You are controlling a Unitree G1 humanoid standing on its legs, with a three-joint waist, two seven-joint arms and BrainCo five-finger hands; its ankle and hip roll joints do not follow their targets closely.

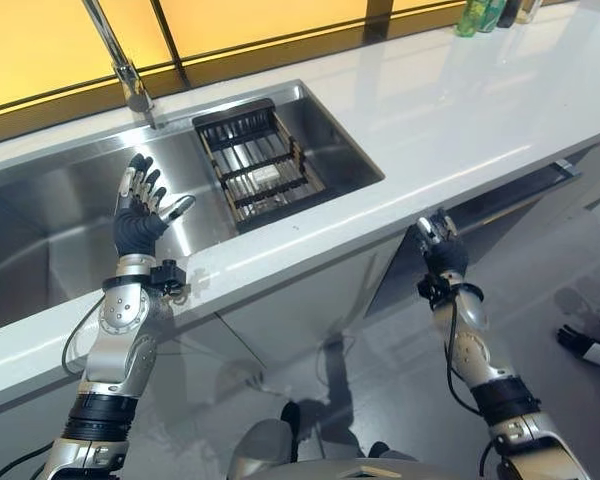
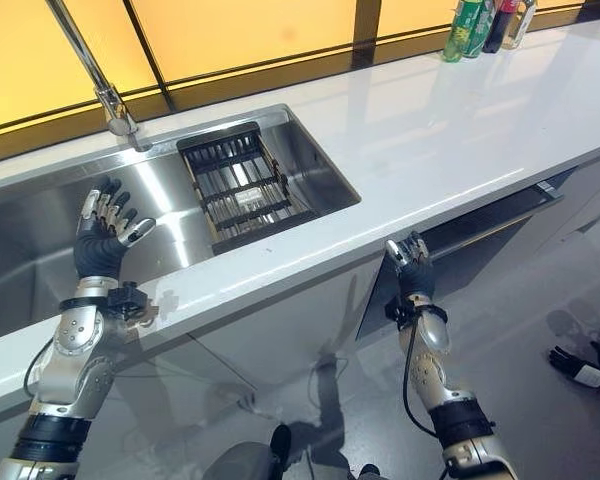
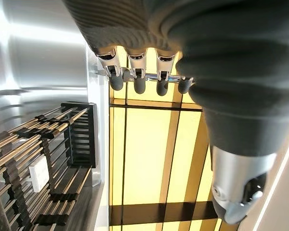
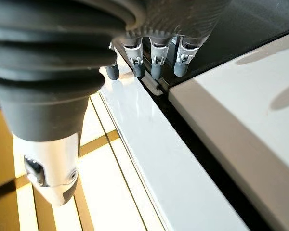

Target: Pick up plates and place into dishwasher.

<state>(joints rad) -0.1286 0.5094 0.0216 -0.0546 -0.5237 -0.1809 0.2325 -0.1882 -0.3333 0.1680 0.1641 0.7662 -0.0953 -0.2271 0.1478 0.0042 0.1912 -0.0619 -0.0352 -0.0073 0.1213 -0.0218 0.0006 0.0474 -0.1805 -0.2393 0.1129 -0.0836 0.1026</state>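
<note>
Your right hand (image 1: 440,245) is the nearest thing to you, raised below the front edge of the long white countertop (image 1: 460,110), just at the dark slot (image 1: 520,195) that runs under that edge above the pale cabinet front (image 4: 241,125). Its fingers (image 4: 156,65) are straight and close together, tips near the slot's edge, and you hold nothing in it; whether they touch the edge you cannot tell.

Your left hand (image 1: 140,215) is up over the brushed stainless steel sink (image 1: 40,200), palm outward, fingers (image 3: 137,77) straight and slightly fanned with the thumb out to the side, also carrying nothing.

Inside the sink's right half sits a black wire dish rack (image 1: 260,165) with a small pale object (image 1: 265,178) lying among its bars; you cannot tell what it is. No plate can be made out in the rack from here.

Behind the sink stands a tall chrome tap (image 1: 115,55) before amber-lit window panes (image 1: 270,15). Green and dark bottles (image 2: 480,22) stand at the counter's far right end.
</note>
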